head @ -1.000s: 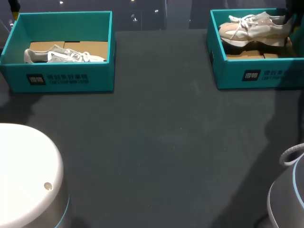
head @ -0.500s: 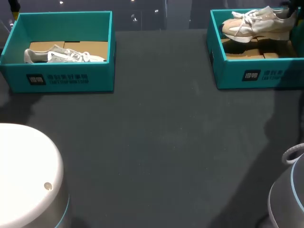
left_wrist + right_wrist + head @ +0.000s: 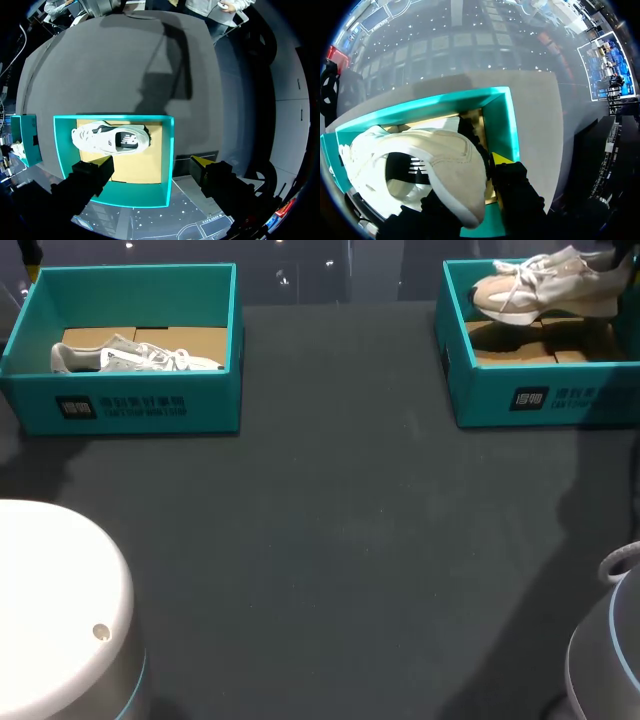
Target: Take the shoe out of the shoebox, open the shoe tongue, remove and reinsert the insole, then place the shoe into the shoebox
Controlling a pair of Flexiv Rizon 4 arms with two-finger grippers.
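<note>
Right claw [image 3: 479,181] clamped on shoe [image 3: 437,157] heel above shoebox [image 3: 506,120]; left claw [image 3: 152,163] wide, hovering.

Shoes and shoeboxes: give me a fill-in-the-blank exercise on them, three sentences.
1. The right gripper holds the beige shoe over the right shoebox by its ____.
2. In the left shoebox, the grey shoe lies on its ____.
3. The left gripper hovers above the left shoebox with its fingers ____.
Missing words: heel; side; open.

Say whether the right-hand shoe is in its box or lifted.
Lifted: the beige shoe hangs above the floor of the shoebox, its shadow beneath.
</note>
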